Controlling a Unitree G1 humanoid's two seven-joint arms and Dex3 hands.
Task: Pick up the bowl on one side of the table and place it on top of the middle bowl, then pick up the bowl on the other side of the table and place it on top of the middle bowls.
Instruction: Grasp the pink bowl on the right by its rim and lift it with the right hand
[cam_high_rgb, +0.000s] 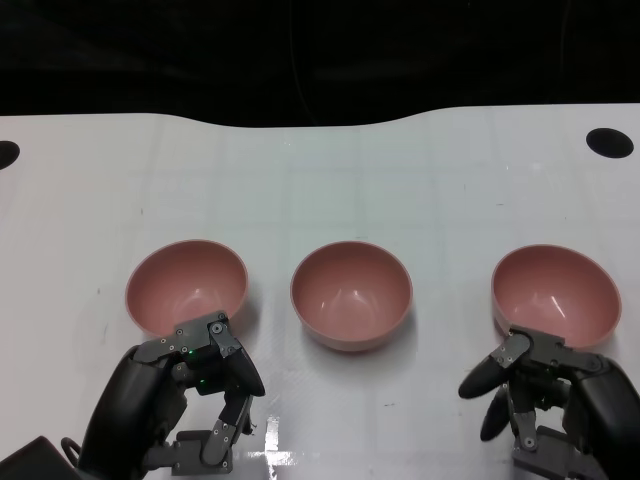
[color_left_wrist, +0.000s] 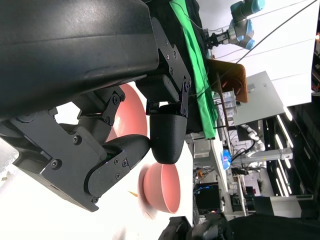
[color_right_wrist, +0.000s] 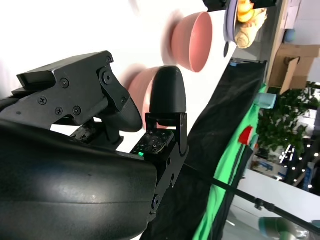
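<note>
Broadly, most of the head view is taken up by a white table (cam_high_rgb: 400, 180), whose far edge is met by a dark backdrop (cam_high_rgb: 300, 50); two black round marks are seen on it, one near the far right corner (cam_high_rgb: 610, 142) and one at the left edge (cam_high_rgb: 5, 153). Three pink bowls are set upright in a row across the table, well apart from one another: the left bowl (cam_high_rgb: 187, 285), the middle bowl (cam_high_rgb: 352, 294) and the right bowl (cam_high_rgb: 556, 295). Nothing is stacked yet, and each bowl is seen to be empty. The left hand (cam_high_rgb: 190, 395) is held at the near left, just beside the near rim of the left bowl; whether the rim is touched cannot be told from the pictures. Its fingers (cam_high_rgb: 225, 350) are bent and closed together at the tips, and nothing is gripped by them. In the left wrist view the same fingers (color_left_wrist: 167, 137) are shown closed with their tips meeting, and two pink bowls are visible past them. The right hand (cam_high_rgb: 550, 400) is held at the near right, just beside the near rim of the right bowl. Its fingers (cam_high_rgb: 495, 370) are parted and nothing is held. In the right wrist view its fingers (color_right_wrist: 167, 92) are seen apart, with the middle bowl behind them and another bowl farther off.
</note>
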